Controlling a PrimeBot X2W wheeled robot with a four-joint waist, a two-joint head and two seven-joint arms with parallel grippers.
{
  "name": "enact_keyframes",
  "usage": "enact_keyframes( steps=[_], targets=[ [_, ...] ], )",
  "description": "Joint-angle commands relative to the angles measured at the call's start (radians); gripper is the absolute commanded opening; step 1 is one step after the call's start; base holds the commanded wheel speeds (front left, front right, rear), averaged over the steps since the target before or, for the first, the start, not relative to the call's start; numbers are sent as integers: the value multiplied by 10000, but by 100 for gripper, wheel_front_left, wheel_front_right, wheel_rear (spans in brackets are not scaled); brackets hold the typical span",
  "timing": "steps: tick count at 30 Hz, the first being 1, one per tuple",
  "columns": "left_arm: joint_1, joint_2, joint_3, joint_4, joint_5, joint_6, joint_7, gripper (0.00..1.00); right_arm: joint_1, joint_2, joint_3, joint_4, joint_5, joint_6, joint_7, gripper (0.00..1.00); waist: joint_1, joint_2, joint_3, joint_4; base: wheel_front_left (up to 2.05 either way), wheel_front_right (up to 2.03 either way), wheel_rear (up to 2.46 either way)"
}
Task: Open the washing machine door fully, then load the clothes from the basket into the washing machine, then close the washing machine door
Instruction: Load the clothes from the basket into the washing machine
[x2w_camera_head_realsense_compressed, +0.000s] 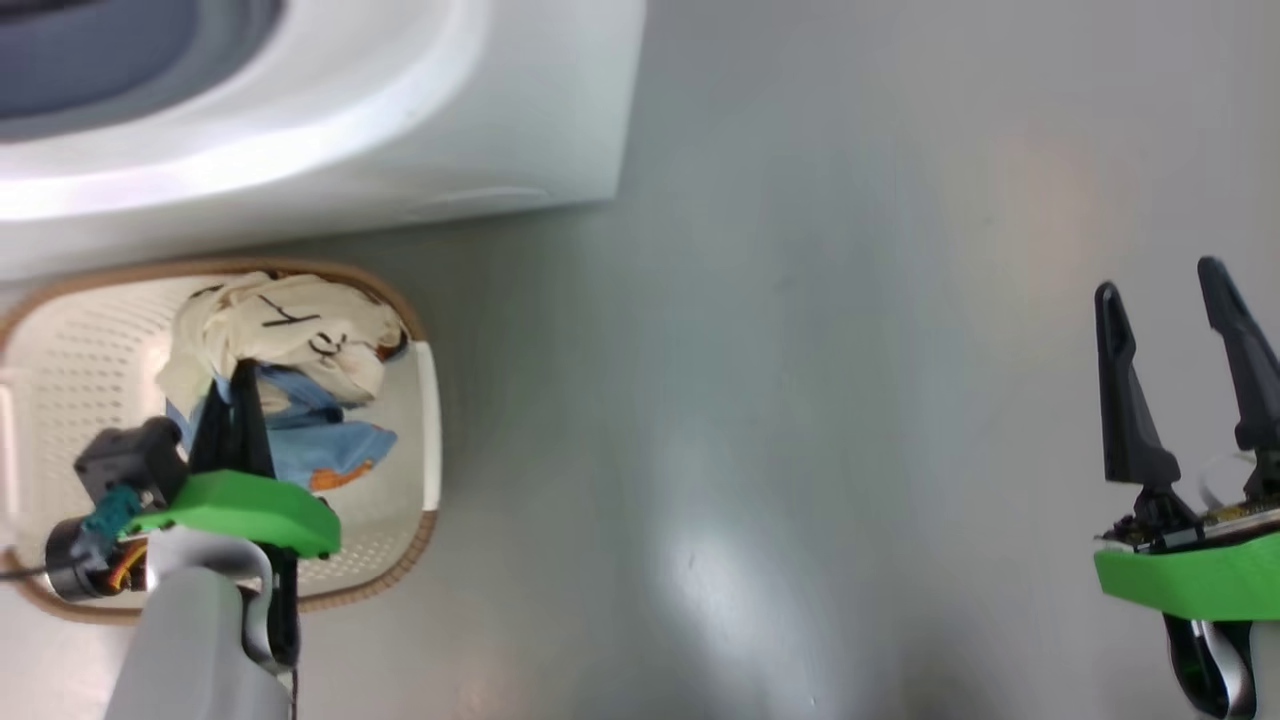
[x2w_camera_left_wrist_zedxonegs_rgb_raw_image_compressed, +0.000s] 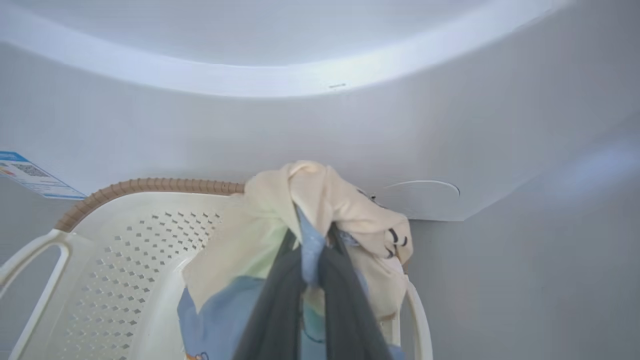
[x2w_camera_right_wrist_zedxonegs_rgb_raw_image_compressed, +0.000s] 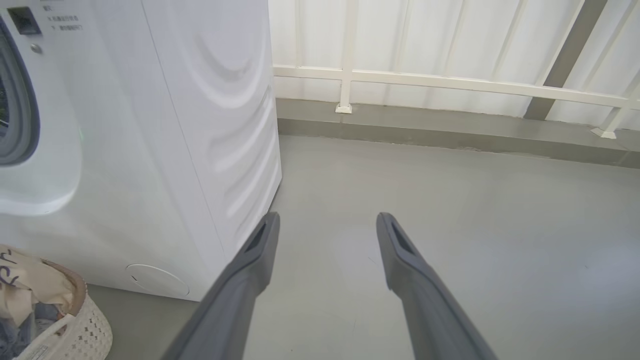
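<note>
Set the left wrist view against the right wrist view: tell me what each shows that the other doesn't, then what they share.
Left wrist view, not the right: the left gripper shut on the clothes, pinching a cream and blue bunch over the basket, and the blue label sticker. Right wrist view, not the left: the right gripper open over the grey floor, the white railing, and the grey rubber ring of the washing machine. Shared: the machine's white front, its round service flap, the basket and the clothes.

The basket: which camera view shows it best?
The head view: it looks down on the basket, showing most of the brown rim and the inside. The left wrist view shows one perforated wall and a handle; the right wrist view, a corner.
</note>
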Motion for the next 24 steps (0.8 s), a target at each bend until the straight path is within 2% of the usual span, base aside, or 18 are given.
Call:
enact_keyframes(
  steps=[1,11,24],
  targets=[
    [598,158,349,-716,227,-91,-92,0,425,-145,110,-160,-77,62,-48,100,2,-1,-851,437,0,0,0],
    [2121,-78,364,-3197,774,-344,-93,0,1182,-196,220,170,-228,62,-48,100,2,-1,-2624,674,0,0,0],
    [4153,-29,123,-4968,1254,-539,-93,0,2123,0,762,515,-383,62,-48,100,2,-1,-4868,747,0,0,0]
  ],
)
